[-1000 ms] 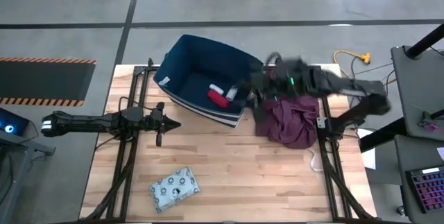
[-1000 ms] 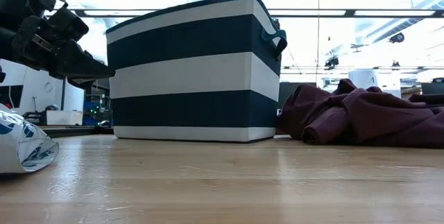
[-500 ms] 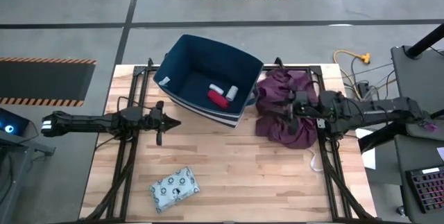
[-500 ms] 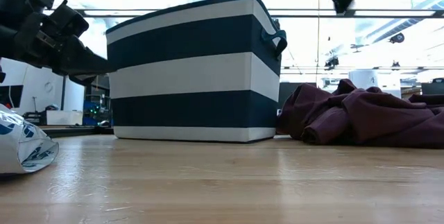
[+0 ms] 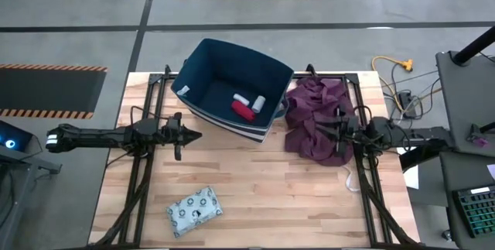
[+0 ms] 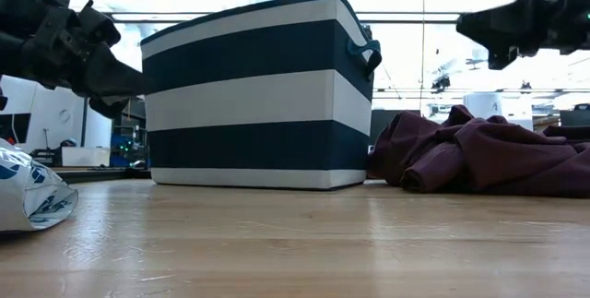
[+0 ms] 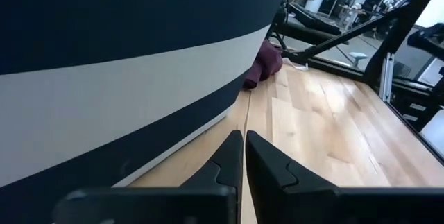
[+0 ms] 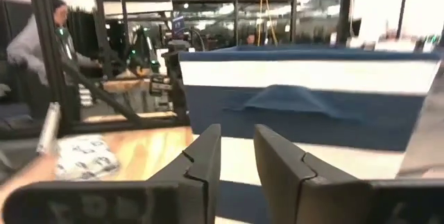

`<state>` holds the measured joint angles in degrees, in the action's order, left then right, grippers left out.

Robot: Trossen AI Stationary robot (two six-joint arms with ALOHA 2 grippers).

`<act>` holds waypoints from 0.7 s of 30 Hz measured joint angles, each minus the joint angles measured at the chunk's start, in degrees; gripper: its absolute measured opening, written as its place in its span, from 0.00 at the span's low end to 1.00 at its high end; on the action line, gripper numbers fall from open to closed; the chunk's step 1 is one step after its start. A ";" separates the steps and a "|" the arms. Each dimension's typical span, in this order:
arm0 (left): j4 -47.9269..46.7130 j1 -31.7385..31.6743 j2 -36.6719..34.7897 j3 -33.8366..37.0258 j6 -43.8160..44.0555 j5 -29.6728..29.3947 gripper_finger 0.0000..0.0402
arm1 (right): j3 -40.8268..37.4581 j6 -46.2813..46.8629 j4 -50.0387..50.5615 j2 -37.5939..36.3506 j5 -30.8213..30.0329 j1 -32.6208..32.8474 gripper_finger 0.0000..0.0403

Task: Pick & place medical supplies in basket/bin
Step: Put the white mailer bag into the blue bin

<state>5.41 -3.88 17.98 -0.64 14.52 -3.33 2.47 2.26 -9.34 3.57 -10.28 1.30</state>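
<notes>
The navy basket [image 5: 203, 64] stands at the table's far middle; its outside is striped navy and white [image 6: 258, 90]. On its bottom lie the red roll [image 5: 242, 111], the white roll [image 5: 260, 102] and the short white stick [image 5: 240, 98]. The patterned packet [image 5: 194, 210] lies flat near the table's near edge and also shows in the low view [image 6: 28, 196]. My right gripper [image 5: 334, 130] hovers open and empty above the maroon cloth [image 5: 313, 122], right of the basket [image 8: 312, 92]. My left gripper [image 5: 191, 135] is shut, level, left of the basket's near corner [image 7: 104, 92].
The maroon cloth [image 6: 489, 155] lies heaped against the basket's right side. Black frame rails run along both table sides [image 5: 143, 172]. Bare wood stretches across the near half of the table around the packet [image 8: 80, 154]. A person [image 8: 35, 40] stands in the room beyond.
My right gripper has drawn back from over the basket's right rim toward the table's right edge and come down, and now hovers over the maroon cloth. The white roll shows in the basket where the gripper stood before. My left arm has kept still.
</notes>
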 joint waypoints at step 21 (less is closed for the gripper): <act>-12.32 0.25 4.38 -20.11 9.99 12.23 0.47 | -1.28 4.82 3.43 -2.71 -11.08 -0.09 0.08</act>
<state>-6.91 -3.62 22.36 -20.75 24.51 8.90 1.19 7.08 -5.91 0.86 -21.36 1.21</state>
